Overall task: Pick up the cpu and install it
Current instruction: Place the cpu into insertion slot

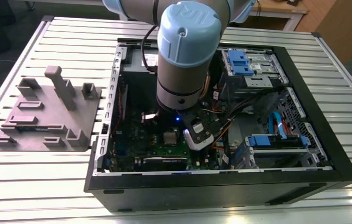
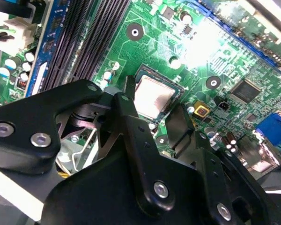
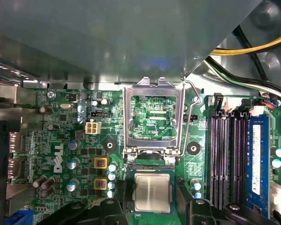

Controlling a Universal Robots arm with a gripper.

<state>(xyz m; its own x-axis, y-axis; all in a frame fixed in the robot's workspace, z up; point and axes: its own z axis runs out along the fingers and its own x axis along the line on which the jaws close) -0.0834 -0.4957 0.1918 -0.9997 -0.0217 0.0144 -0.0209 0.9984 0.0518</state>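
Slatted metal table (image 1: pixel 32 186), carrying an open computer case (image 1: pixel 225 191) laid on its side and, to the exterior view's left, a grey moulded fixture (image 1: pixel 45 116). Arm (image 1: pixel 185 56) reaching down into the case, over the green motherboard (image 3: pixel 61 140). Cpu (image 3: pixel 152 192) (image 2: pixel 152 96) lying flat in its socket in both wrist views, silver top up. Metal load plate (image 3: pixel 129 117) hinged up just beside it, clear of the chip. Jaws part open astride the cpu, one black finger off each opposite edge, gripping nothing. Dark memory slots (image 3: pixel 225 159) alongside the socket.
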